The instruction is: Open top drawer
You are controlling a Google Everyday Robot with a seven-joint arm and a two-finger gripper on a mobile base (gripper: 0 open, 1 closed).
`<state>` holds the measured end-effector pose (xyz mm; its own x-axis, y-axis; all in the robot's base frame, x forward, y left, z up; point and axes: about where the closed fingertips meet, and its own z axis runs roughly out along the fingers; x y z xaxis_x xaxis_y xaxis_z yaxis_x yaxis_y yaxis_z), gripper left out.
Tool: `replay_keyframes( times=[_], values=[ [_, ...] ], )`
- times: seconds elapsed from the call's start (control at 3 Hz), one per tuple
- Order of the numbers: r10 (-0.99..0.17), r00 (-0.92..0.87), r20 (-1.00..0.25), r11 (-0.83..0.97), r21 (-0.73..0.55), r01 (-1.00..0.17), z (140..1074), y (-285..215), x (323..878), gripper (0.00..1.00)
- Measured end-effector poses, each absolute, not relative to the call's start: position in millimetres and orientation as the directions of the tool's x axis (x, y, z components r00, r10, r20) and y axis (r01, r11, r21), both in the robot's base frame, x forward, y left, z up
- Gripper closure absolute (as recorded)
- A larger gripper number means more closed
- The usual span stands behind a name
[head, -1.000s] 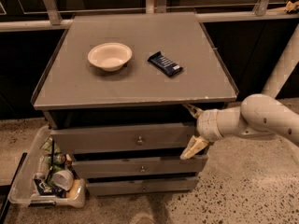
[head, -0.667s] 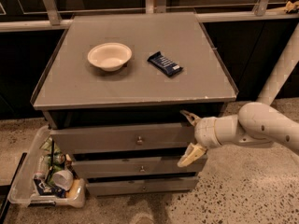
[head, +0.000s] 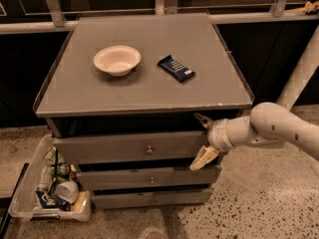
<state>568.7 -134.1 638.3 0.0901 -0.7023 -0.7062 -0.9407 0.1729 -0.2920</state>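
Camera view cuts off your arm at 3 o'clock; hand (head: 203, 139) spread wide at the right end of the top drawer (head: 124, 147), contact unclear.

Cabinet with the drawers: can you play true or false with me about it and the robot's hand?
1. The white bowl sits on top of the cabinet. True.
2. The gripper is pinching the brass knob. False: it is at the right end of the top drawer, fingers spread open, and the knob is free.
3. The cabinet has three drawers. True.
4. The blue packet lies inside the bowl. False: it lies beside the bowl, not touching it.
5. A clear bin of rubbish stands on the cabinet. False: it is on the floor beside it.
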Motion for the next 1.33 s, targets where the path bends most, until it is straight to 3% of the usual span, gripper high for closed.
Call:
replay_keyframes(
  times=[0.33,0.67,1.33],
  values=[
    [-0.703,0.089,-0.706,0.173,-0.291,-0.941,637.8,-134.3,569.4,0.00],
    [-0.703,0.089,-0.706,0.173,-0.291,-0.941,637.8,-134.3,569.4,0.18],
    [-0.703,0.089,-0.706,0.173,-0.291,-0.941,644.1,-134.3,573.0,0.64]
  ],
)
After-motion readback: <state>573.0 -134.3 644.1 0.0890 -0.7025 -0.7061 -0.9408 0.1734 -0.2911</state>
